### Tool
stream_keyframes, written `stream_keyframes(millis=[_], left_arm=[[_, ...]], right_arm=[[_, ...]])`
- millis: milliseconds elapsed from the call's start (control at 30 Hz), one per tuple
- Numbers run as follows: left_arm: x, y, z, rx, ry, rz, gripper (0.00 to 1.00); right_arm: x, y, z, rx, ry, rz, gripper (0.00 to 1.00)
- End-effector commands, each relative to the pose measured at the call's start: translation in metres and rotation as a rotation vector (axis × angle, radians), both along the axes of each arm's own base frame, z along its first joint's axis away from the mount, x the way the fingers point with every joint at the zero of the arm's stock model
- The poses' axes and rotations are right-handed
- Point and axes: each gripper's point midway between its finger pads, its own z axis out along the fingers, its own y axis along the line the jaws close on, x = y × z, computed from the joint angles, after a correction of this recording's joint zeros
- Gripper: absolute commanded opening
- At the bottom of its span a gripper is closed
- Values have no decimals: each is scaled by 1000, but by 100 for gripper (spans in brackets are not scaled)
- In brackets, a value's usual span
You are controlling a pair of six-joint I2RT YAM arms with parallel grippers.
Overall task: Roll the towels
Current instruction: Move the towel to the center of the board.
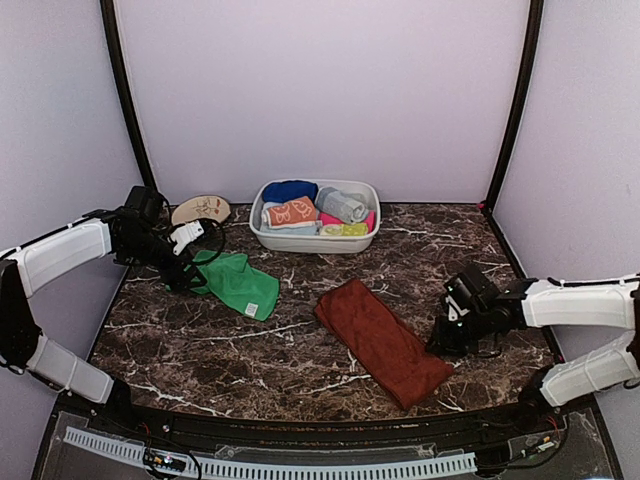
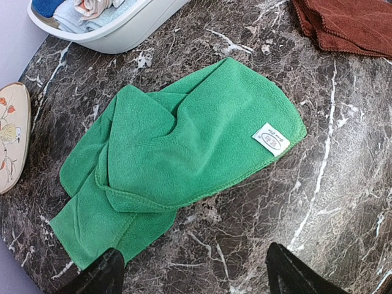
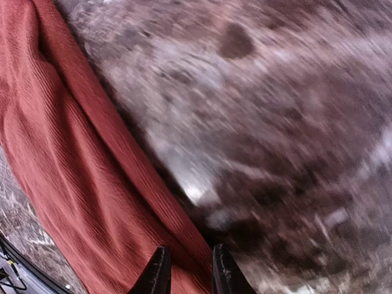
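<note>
Your right pincer [image 3: 190,250] sits narrow at the brown towel's [image 3: 73,159] edge, grip uncertain; your left pincer [image 2: 195,252] gapes above the green towel [image 2: 177,141]. Both lie on the worktop [image 2: 343,184], soft and light: pinch a hem.

One green towel [image 1: 235,283], one rust towel [image 1: 383,342], one white basin [image 1: 262,232], one oval plate [image 1: 201,210].

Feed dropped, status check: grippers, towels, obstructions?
Left gripper open above crumpled green cloth towel. Right gripper at edge of rust-brown cloth towel, grip unclear. Nothing obstructing.
</note>
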Motion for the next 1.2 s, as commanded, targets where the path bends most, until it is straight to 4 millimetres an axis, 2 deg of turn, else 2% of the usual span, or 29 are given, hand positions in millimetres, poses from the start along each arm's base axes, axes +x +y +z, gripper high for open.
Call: stream_keyframes(millis=[0,133,267,367,600,667,733,800,867,900,1000,1167], left_arm=[[1,-3,7,-23,-9,-7,82],[3,-3,12,-24,-23,-7,82],[4,-4,16,-30,-34,-6,82],[4,-4,17,-37,-34,-1,82],[6,-5,24,-48,-58,-1,83],[7,-5,26,-46,-68,1,83],[7,-4,25,-40,-69,2,83],[6,-3,23,-34,-69,0,83],[4,-3,22,-32,-68,-4,83],[3,-3,21,-31,-67,-6,83],[2,-3,17,-30,-57,-9,83],[0,-3,15,-28,-51,-10,83]], right_arm=[[-28,-22,2,-13,32,-69,22],[-56,-25,-7,0,97,-59,20],[-77,-13,-13,6,148,1,19],[-81,9,-9,42,155,60,18],[-75,94,21,164,126,233,17],[-72,110,29,165,126,268,17],[-68,112,42,145,110,292,18],[-53,100,62,71,66,306,21],[-36,75,76,-36,32,297,23],[-28,68,83,-51,20,295,23],[-7,78,93,8,-1,305,25],[17,116,81,31,-5,415,25]])
